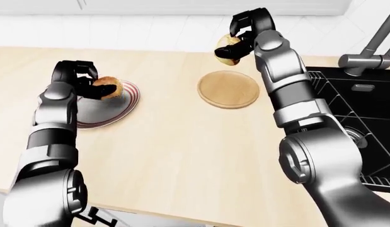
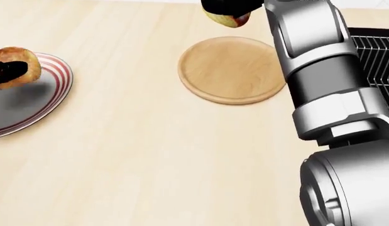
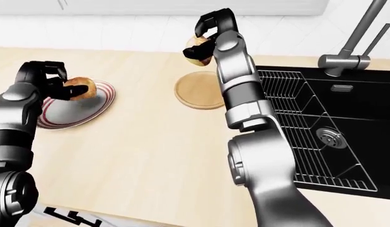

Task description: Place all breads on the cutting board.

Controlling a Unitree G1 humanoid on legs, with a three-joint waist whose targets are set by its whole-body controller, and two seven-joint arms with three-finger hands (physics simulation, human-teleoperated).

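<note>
A round wooden cutting board lies bare on the light wood counter. My right hand is raised above the board's upper edge, shut on a pale bread piece with a red patch. My left hand is shut on a golden bread roll, lifted just over the red-striped plate at the left. In the head view the roll shows at the left edge over the plate, with its shadow on the plate below.
A black sink with a wire rack and a grey faucet lies right of the board. The light wood counter stretches between plate and board. A white wall runs along the top.
</note>
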